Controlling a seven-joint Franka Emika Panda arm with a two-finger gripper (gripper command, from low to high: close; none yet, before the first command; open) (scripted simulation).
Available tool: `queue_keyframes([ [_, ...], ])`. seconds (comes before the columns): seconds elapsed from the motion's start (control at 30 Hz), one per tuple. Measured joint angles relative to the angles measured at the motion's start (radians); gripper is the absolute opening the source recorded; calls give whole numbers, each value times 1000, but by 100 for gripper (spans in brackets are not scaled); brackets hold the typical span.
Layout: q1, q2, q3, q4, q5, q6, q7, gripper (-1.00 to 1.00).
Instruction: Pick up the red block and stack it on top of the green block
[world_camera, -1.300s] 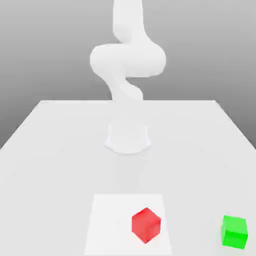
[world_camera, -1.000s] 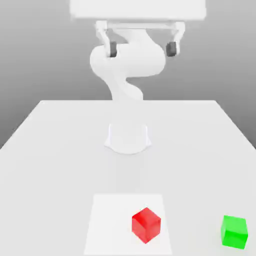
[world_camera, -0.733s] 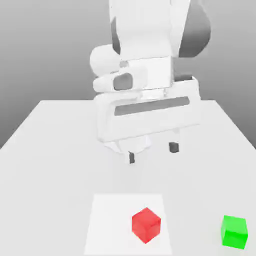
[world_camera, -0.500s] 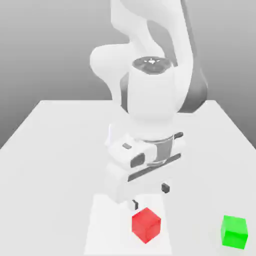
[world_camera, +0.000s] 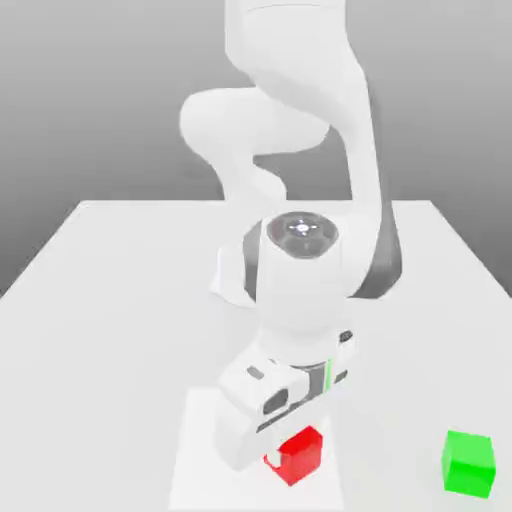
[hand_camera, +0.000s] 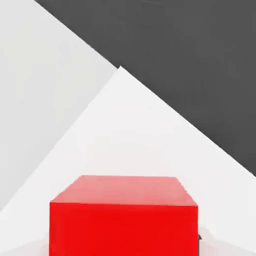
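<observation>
item, one red block (world_camera: 300, 462): found low on the white square (world_camera: 197, 480) laid on the counter (world_camera: 110, 380), with its stand-off from the surface, if any, too slight to be made out. item, one hand (world_camera: 297, 446): lowered over the red block and closed on it, a fingertip being seen against one side; the opposite side is hidden in the exterior view, so the firmness of the hold can only be presumed. item, one green block (world_camera: 468, 464): placed on the counter towards the exterior view's right, well apart from the red block, its top face bare. work done, as judged: the reach and the closing of the grasp. work left: the lift, the carry across to the green block, the lowering onto its top, the release and the withdrawal. nothing is stacked. overall standing: an early stage, with the pick barely begun and the whole of the placing outstanding. next called for, as judged: a straight raise, by which the grasp would be proved before any sideways travel is made.
</observation>
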Motion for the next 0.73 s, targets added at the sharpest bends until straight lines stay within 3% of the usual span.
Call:
queue_keyframes([
  [0.1, 18, -87, 1, 0, -24, -87, 9, -100],
  [0.3, 155, -54, 151, 166, -77, -222, -64, -100],
  [0.43, 217, 80, 181, 235, -122, -159, -73, -100],
  [0.47, 222, 108, 179, 239, -129, -134, -69, 100],
  [0.73, 222, 87, 184, 240, -125, -155, -73, 100],
])
